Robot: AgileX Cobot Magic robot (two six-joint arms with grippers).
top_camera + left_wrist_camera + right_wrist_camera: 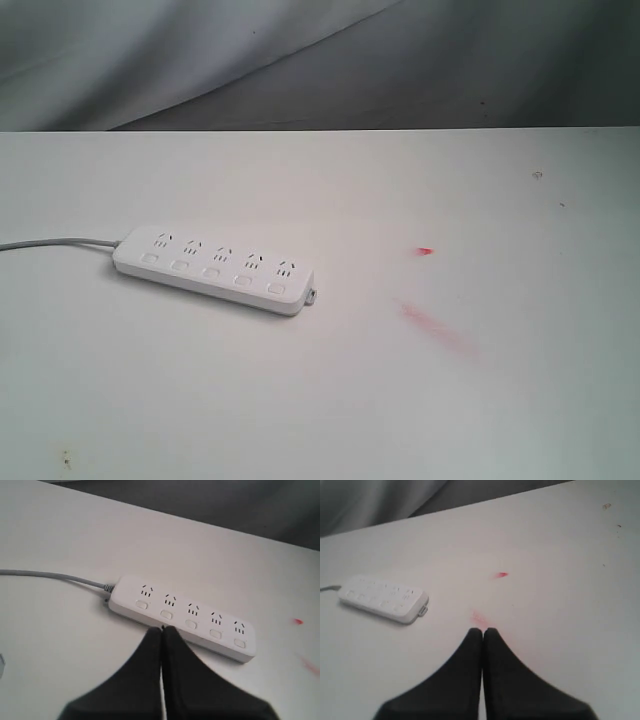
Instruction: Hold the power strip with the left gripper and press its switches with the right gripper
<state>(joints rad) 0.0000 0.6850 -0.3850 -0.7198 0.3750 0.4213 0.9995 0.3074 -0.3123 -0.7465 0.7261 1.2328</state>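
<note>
The left gripper [162,628] is closed: its two black fingers [142,675] press flat against each other, one at its own 9 o'clock and one at 3 o'clock. They taper to a point at 12. The right gripper [482,630] matches it, with fingers [507,675] meeting tip to tip along one thin seam.

White table [330,400], red smears [438,331], grey backdrop [300,60]

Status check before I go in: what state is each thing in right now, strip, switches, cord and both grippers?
power strip: lying flat on the table, sockets up, nothing plugged in, not held.
switches: all five untouched; on or off cannot be told.
grey cord: attached, trailing off the exterior view's left edge.
left gripper: shut, empty.
right gripper: shut, empty, clear of the strip.
</note>
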